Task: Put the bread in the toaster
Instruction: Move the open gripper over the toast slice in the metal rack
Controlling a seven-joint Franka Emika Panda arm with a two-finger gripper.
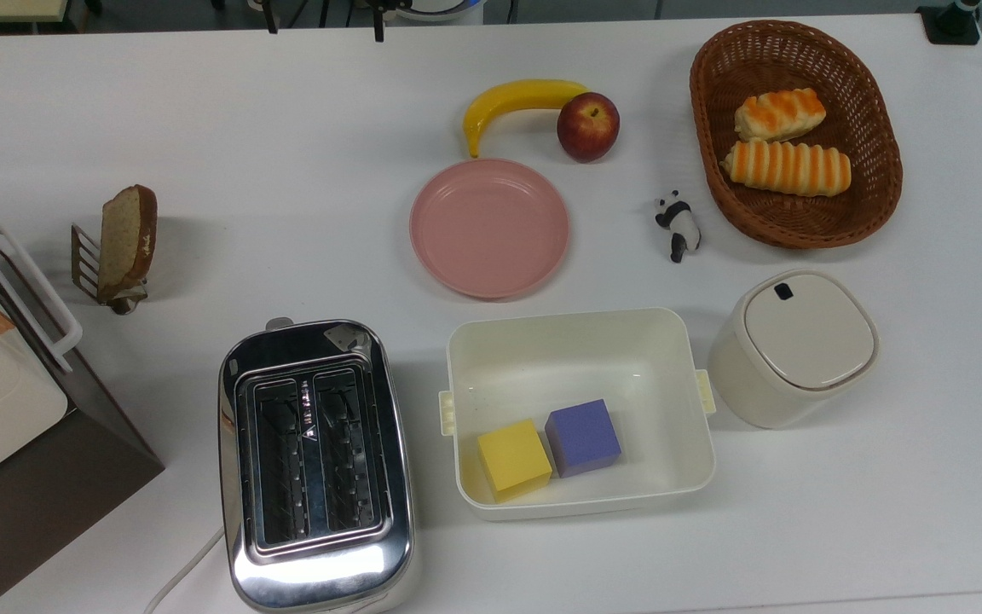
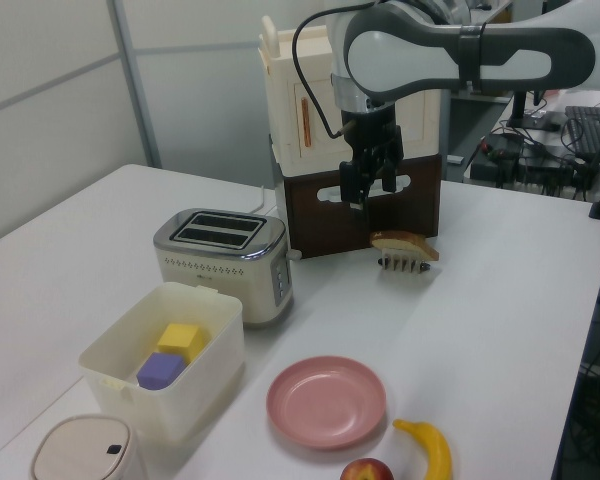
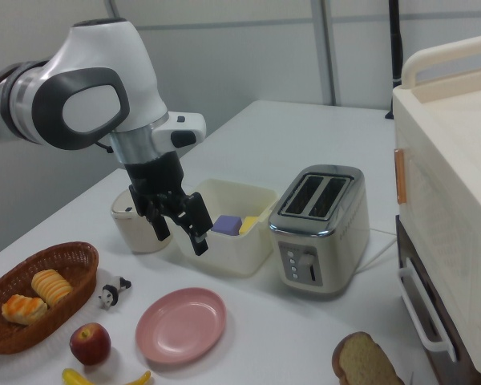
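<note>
Hanging above the white bench, the tool (image 2: 372, 190) carries nothing, its two fingers parted. The thin tan slice of bread with dark crust (image 2: 404, 245) stands on edge in a small wire rack (image 2: 400, 264) just below and to the left view's right of it; the shiny chrome two-slot toaster (image 2: 222, 263) sits well off toward the left view's left.
</note>
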